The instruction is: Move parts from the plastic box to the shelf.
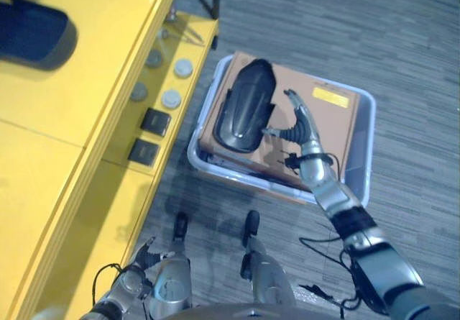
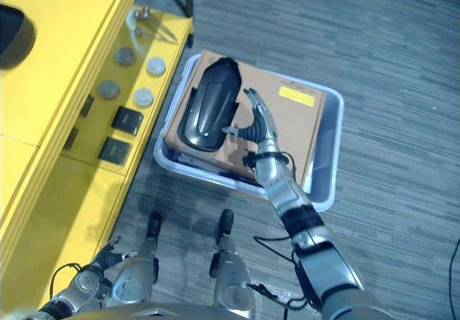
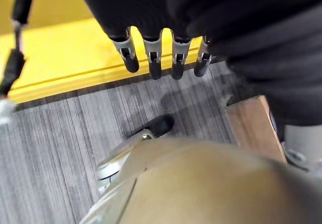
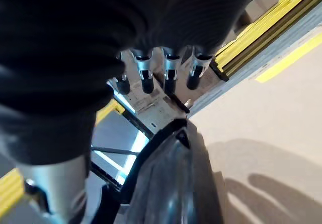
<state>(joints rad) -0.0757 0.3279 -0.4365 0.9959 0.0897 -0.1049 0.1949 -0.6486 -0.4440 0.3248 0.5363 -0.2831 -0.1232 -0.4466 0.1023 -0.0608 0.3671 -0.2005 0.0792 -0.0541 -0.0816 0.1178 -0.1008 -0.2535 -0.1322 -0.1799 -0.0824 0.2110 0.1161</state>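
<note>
From the head camera I see one clear plastic box (image 1: 363, 169) on the grey carpet (image 1: 402, 39), just beside the low yellow shelf (image 1: 65, 154). Inside it lies one brown cardboard box (image 1: 327, 136) with a single yellow label (image 1: 330, 97); I cannot read any writing on it. One long black moulded part (image 1: 246, 106) rests on the cardboard at the end of the box nearest the shelf. My right hand (image 1: 300, 126) is over the cardboard just beside that part, fingers straight and released, thumb reaching toward the part's edge; I cannot tell whether it touches. In the right wrist view those fingers (image 4: 170, 75) hang loose above the part (image 4: 168, 183), grasping nothing. My left hand (image 1: 138, 262) sits low by the shelf's front edge, and its wrist view shows its fingers (image 3: 153, 58) straight and holding nothing, above the carpet. On the shelf's lower ledge I count four round grey discs (image 1: 171, 98) and four flat black square pieces (image 1: 154, 122). One dark blue object (image 1: 32, 32) lies on the shelf's top surface.
</note>
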